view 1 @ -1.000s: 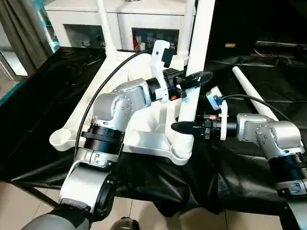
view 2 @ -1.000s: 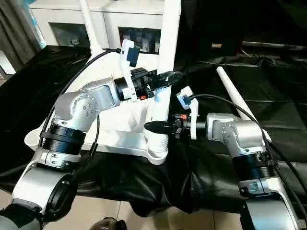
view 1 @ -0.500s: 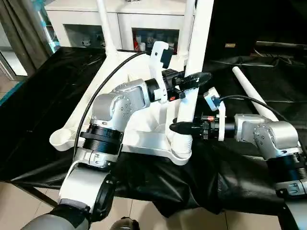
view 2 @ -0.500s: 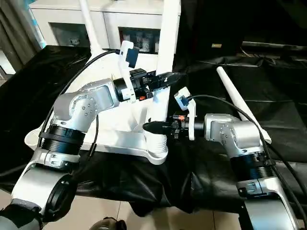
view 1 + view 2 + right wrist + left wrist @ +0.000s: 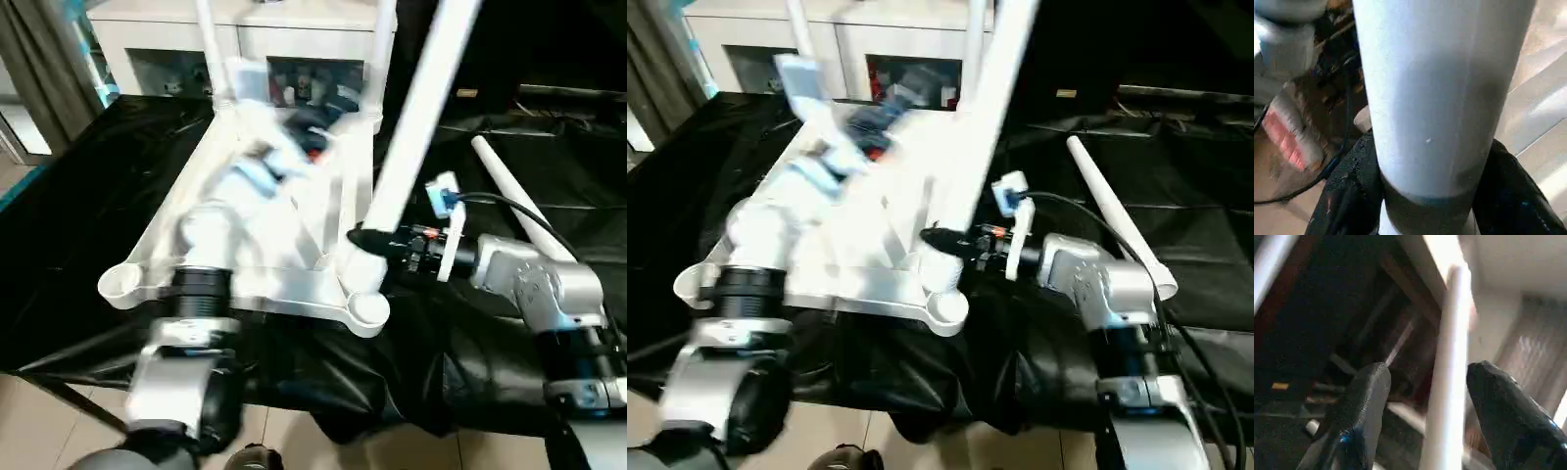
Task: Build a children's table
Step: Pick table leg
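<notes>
The white tabletop (image 5: pixel 284 284) lies underside up on the black-draped table (image 5: pixel 88 196). Over its far part the left gripper (image 5: pixel 1425 426) is blurred, fingers apart and released, a leg passing between them without touch. At the tabletop's near right socket (image 5: pixel 367 310) a tilted leg (image 5: pixel 411 137) is grasped low by the right gripper (image 5: pixel 364 240). Right of the tabletop lies a spare leg (image 5: pixel 514 196).

A white cabinet (image 5: pixel 196 39) with glass-fronted shelves stands just behind the black-draped work table (image 5: pixel 78 196), grey curtain (image 5: pixel 39 69) beside it, pale tiled floor (image 5: pixel 59 431) below.
</notes>
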Controlling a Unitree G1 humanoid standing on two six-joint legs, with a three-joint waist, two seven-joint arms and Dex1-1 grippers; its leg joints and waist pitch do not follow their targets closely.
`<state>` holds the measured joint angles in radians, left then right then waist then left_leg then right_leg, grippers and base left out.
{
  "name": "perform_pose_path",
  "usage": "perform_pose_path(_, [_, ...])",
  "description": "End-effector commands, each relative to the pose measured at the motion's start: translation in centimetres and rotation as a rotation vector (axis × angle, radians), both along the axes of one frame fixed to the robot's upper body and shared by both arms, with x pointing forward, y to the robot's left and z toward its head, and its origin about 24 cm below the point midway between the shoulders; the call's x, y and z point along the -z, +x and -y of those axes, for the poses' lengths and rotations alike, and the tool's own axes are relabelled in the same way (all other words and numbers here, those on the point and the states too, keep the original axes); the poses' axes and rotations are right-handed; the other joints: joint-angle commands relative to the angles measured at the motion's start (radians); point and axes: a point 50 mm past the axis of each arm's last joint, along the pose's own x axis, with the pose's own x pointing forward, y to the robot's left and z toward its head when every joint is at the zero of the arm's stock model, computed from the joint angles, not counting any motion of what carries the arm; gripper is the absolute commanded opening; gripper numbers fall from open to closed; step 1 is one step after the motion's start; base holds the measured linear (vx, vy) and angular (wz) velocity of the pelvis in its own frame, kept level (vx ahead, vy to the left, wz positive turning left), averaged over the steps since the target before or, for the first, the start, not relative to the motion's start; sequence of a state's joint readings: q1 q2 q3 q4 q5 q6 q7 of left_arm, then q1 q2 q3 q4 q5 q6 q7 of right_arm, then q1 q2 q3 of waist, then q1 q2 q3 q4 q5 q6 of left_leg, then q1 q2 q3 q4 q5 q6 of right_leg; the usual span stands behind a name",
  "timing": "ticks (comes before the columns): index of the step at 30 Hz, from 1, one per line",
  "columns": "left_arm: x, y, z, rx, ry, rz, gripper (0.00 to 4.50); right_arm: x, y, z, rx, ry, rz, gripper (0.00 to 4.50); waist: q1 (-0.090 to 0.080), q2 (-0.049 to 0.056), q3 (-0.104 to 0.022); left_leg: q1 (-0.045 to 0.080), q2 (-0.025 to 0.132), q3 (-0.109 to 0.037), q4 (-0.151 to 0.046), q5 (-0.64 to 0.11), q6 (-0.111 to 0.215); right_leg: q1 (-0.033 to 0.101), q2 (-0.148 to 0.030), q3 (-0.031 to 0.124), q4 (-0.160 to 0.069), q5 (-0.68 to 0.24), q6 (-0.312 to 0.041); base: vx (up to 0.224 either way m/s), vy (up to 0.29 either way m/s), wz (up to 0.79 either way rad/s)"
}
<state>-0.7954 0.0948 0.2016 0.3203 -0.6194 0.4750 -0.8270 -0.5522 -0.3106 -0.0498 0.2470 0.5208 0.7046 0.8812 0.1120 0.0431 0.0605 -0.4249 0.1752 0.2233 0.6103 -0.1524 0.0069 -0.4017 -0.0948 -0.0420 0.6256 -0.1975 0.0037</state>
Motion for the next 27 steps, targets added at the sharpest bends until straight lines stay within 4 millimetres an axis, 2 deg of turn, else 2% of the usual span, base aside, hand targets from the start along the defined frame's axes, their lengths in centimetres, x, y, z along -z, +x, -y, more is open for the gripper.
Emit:
perform_pose_path(1, [0.9, -0.8, 0.2, 0.064, 0.174, 0.083, 2.92, -0.7, 0.6, 1.2, 0.136, -0.056, 0.091, 1.93, 0.001, -0.02, -0.084, 0.048, 0.057, -0.04, -0.071, -0.149, 0.011, 0.027, -0.056, 0.028, -0.072, -0.185, -0.173, 0.0, 0.0, 0.0])
perform_pose_path(2, [1.0, -0.9, 0.2, 0.068, 0.19, 0.089, 2.92, -0.7, 0.6, 1.3, 0.145, -0.063, 0.095, 1.93, -0.002, -0.019, -0.083, 0.049, 0.055, -0.038, -0.071, -0.155, 0.001, 0.026, -0.053, 0.029, -0.073, -0.187, -0.173, 0.0, 0.0, 0.0])
perform_pose_path(3, [1.6, -1.2, 0.0, 0.08, 0.282, 0.13, 2.92, -0.8, 0.7, 1.3, 0.166, -0.043, 0.135, 1.93, 0.003, -0.016, -0.083, 0.056, 0.058, -0.038, -0.074, -0.182, -0.017, 0.023, -0.058, 0.031, -0.079, -0.196, -0.171, 0.0, 0.0, 0.0])
perform_pose_path(4, [1.7, -1.3, 0.0, 0.082, 0.291, 0.134, 2.92, -0.8, 0.6, 1.4, 0.169, -0.044, 0.142, 1.93, 0.001, -0.014, -0.082, 0.052, 0.058, -0.038, -0.075, -0.194, -0.025, 0.025, -0.058, 0.031, -0.075, -0.199, -0.168, 0.0, 0.0, 0.0])
perform_pose_path(5, [2.2, -1.5, -0.2, 0.097, 0.354, 0.159, 2.92, -1.0, 0.6, 1.5, 0.188, -0.049, 0.189, 1.93, 0.001, -0.019, -0.081, 0.052, 0.058, -0.04, -0.079, -0.204, -0.028, 0.024, -0.058, 0.031, -0.078, -0.208, -0.161, 0.0, 0.0, 0.0])
perform_pose_path(7, [5.1, -3.2, -0.9, 0.215, 0.669, 0.267, 2.92, -0.8, 0.1, 2.1, 0.252, -0.103, 0.219, 1.93, 0.0, -0.018, -0.08, 0.053, 0.06, -0.044, -0.086, -0.217, -0.042, 0.024, -0.057, 0.032, -0.077, -0.215, -0.131, 0.0, 0.0, 0.0])
perform_pose_path(8, [5.3, -3.3, -1.0, 0.226, 0.689, 0.272, 2.92, -0.8, 0.0, 2.1, 0.253, -0.104, 0.218, 1.93, 0.001, -0.017, -0.08, 0.053, 0.06, -0.044, -0.086, -0.212, -0.041, 0.025, -0.057, 0.033, -0.077, -0.209, -0.121, 0.0, 0.0, 0.0])
perform_pose_path(9, [7.0, -4.4, -1.5, 0.326, 0.828, 0.289, 2.92, -0.5, -0.7, 2.2, 0.256, -0.115, 0.213, 1.92, -0.006, -0.018, -0.08, 0.053, 0.057, -0.041, -0.087, -0.202, -0.042, 0.024, -0.053, 0.034, -0.073, -0.185, -0.122, 0.0, 0.0, 0.0])
perform_pose_path(10, [7.5, -4.7, -1.6, 0.361, 0.863, 0.297, 2.92, -0.4, -1.0, 2.2, 0.255, -0.118, 0.209, 1.92, -0.003, -0.017, -0.083, 0.053, 0.058, -0.04, -0.085, -0.192, -0.037, 0.026, -0.055, 0.035, -0.071, -0.172, -0.12, 0.0, 0.0, 0.0])
perform_pose_path(12, [8.0, -5.1, -1.6, 0.408, 0.885, 0.299, 2.92, -0.1, -1.3, 2.1, 0.253, -0.121, 0.202, 1.91, -0.006, -0.015, -0.084, 0.055, 0.056, -0.036, -0.084, -0.19, -0.037, 0.023, -0.052, 0.035, -0.067, -0.152, -0.139, 0.0, 0.0, 0.0])
perform_pose_path(13, [8.4, -5.2, -1.7, 0.44, 0.899, 0.294, 2.92, 0.2, -1.5, 2.0, 0.246, -0.129, 0.196, 1.91, -0.004, -0.013, -0.082, 0.056, 0.056, -0.034, -0.084, -0.21, -0.043, 0.02, -0.055, 0.035, -0.07, -0.162, -0.161, 0.0, 0.0, 0.0])
perform_pose_path(14, [8.8, -5.3, -1.7, 0.464, 0.917, 0.299, 2.92, 0.4, -1.7, 2.0, 0.241, -0.138, 0.194, 1.91, -0.004, -0.013, -0.081, 0.055, 0.056, -0.034, -0.085, -0.221, -0.046, 0.021, -0.055, 0.035, -0.07, -0.172, -0.167, 0.0, 0.0, 0.0])
perform_pose_path(15, [9.0, -5.3, -1.8, 0.479, 0.93, 0.303, 2.92, 0.6, -1.8, 2.0, 0.237, -0.143, 0.193, 1.91, -0.004, -0.016, -0.077, 0.053, 0.056, -0.035, -0.087, -0.247, -0.05, 0.021, -0.057, 0.037, -0.075, -0.208, -0.165, 0.0, 0.0, 0.0])
perform_pose_path(16, [9.1, -5.3, -1.8, 0.483, 0.934, 0.305, 2.92, 0.7, -1.9, 2.0, 0.236, -0.145, 0.194, 1.91, -0.006, -0.016, -0.076, 0.054, 0.057, -0.037, -0.089, -0.278, -0.062, 0.021, -0.06, 0.038, -0.076, -0.244, -0.162, 0.0, 0.0, 0.0])
perform_pose_path(17, [9.3, -5.2, -1.8, 0.487, 0.954, 0.31, 2.64, 0.8, -2.0, 2.0, 0.236, -0.15, 0.195, 1.91, -0.008, -0.016, -0.076, 0.057, 0.057, -0.037, -0.09, -0.296, -0.07, 0.019, -0.061, 0.039, -0.079, -0.267, -0.16, 0.0, 0.0, 0.0])
perform_pose_path(18, [9.9, -4.7, -1.8, 0.473, 1.015, 0.319, 2.58, 1.0, -2.1, 2.0, 0.238, -0.157, 0.202, 1.91, -0.01, -0.011, -0.074, 0.057, 0.056, -0.039, -0.09, -0.311, -0.077, 0.018, -0.061, 0.04, -0.082, -0.281, -0.153, 0.0, 0.0, 0.0])
perform_pose_path(19, [10.2, -4.3, -1.9, 0.456, 1.056, 0.324, 2.58, 1.1, -2.2, 1.9, 0.242, -0.16, 0.204, 1.91, -0.012, -0.013, -0.073, 0.058, 0.055, -0.038, -0.091, -0.32, -0.08, 0.016, -0.059, 0.041, -0.084, -0.29, -0.148, 0.0, 0.0, 0.0])
perform_pose_path(20, [10.3, -4.0, -2.0, 0.443, 1.079, 0.325, 2.58, 1.1, -2.3, 1.9, 0.245, -0.16, 0.205, 1.91, -0.012, -0.015, -0.077, 0.06, 0.055, -0.04, -0.09, -0.317, -0.085, 0.018, -0.058, 0.041, -0.082, -0.279, -0.141, 0.0, 0.0, 0.0])
perform_pose_path(22, [10.5, -3.6, -2.1, 0.428, 1.111, 0.332, 2.18, 1.1, -2.5, 1.9, 0.249, -0.162, 0.205, 1.91, -0.014, -0.011, -0.079, 0.057, 0.055, -0.042, -0.091, -0.304, -0.085, 0.022, -0.059, 0.039, -0.076, -0.236, -0.148, 0.0, 0.0, 0.0])
perform_pose_path(23, [10.6, -3.4, -2.2, 0.421, 1.124, 0.331, 2.18, 1.1, -2.5, 1.9, 0.25, -0.164, 0.205, 1.91, -0.015, -0.008, -0.079, 0.058, 0.055, -0.041, -0.091, -0.302, -0.083, 0.02, -0.057, 0.039, -0.078, -0.225, -0.149, 0.0, 0.0, 0.0])
perform_pose_path(26, [11.1, -2.9, -2.6, 0.426, 1.177, 0.315, 2.01, 1.4, -2.9, 1.7, 0.241, -0.181, 0.203, 1.91, -0.019, -0.01, -0.082, 0.054, 0.053, -0.04, -0.087, -0.276, -0.068, 0.025, -0.057, 0.037, -0.07, -0.157, -0.179, 0.0, 0.0, 0.0])
perform_pose_path(27, [11.3, -2.8, -2.7, 0.435, 1.195, 0.309, 1.73, 1.5, -2.9, 1.6, 0.236, -0.185, 0.203, 1.91, -0.021, -0.006, -0.082, 0.054, 0.053, -0.039, -0.085, -0.273, -0.061, 0.026, -0.058, 0.036, -0.071, -0.149, -0.192, 0.0, 0.0, 0.0])
